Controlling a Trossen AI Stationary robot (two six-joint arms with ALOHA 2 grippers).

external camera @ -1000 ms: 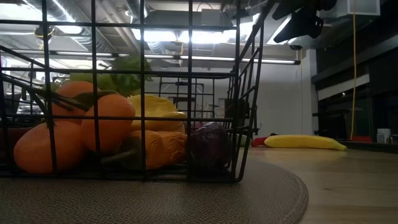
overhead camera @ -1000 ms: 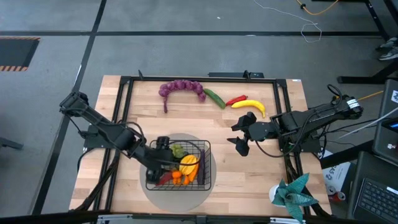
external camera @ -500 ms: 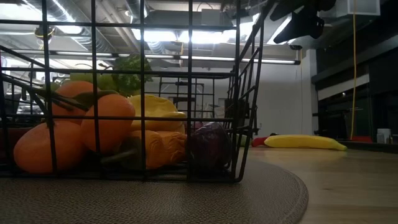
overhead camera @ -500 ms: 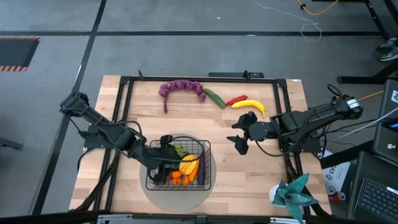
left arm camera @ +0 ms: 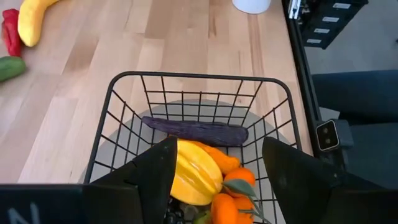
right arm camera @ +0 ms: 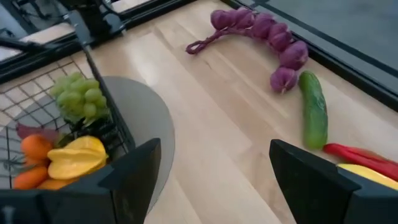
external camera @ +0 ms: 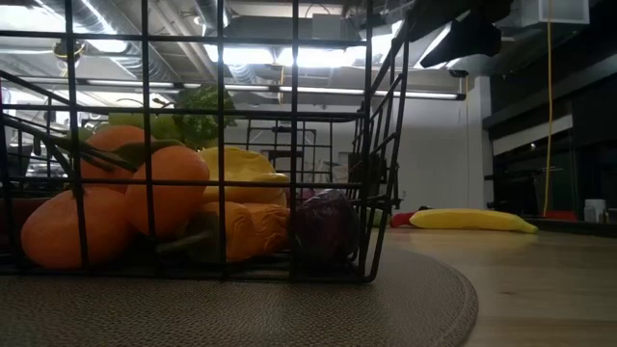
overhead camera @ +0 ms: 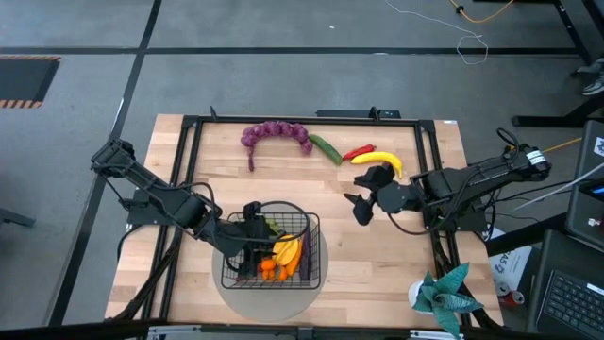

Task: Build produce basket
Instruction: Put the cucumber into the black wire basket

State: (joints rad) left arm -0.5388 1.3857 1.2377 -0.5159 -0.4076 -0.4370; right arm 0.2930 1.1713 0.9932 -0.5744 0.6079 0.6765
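Observation:
The black wire basket (overhead camera: 318,247) stands on a round grey mat (overhead camera: 274,302) near the table's front, and also shows in the left wrist view (left arm camera: 199,76). In it lie green grapes (right arm camera: 84,96), a yellow fruit (left arm camera: 193,171), orange pieces (external camera: 164,193) and a purple eggplant (left arm camera: 196,132). My left gripper (overhead camera: 250,227) hovers open over the basket's left half, seen as (left arm camera: 217,168). A string of purple onions, a cucumber (overhead camera: 326,148), a red chili (overhead camera: 359,151) and a banana (overhead camera: 379,161) lie on the wood at the far side. My right gripper (overhead camera: 366,194) hangs open in the air just in front of the banana, holding nothing (right arm camera: 214,174).
Black frame rails (overhead camera: 283,120) run around the work area. A white cup with a green paper plant (overhead camera: 442,293) stands at the near right corner. Bare wood lies between the basket and the far row of produce.
Both grippers have turned at the wrist without travelling. The left one has tipped up a little over the basket, and the right one has rolled so that its fingers stand nearer the banana. Both stay open. The produce and the basket have not moved.

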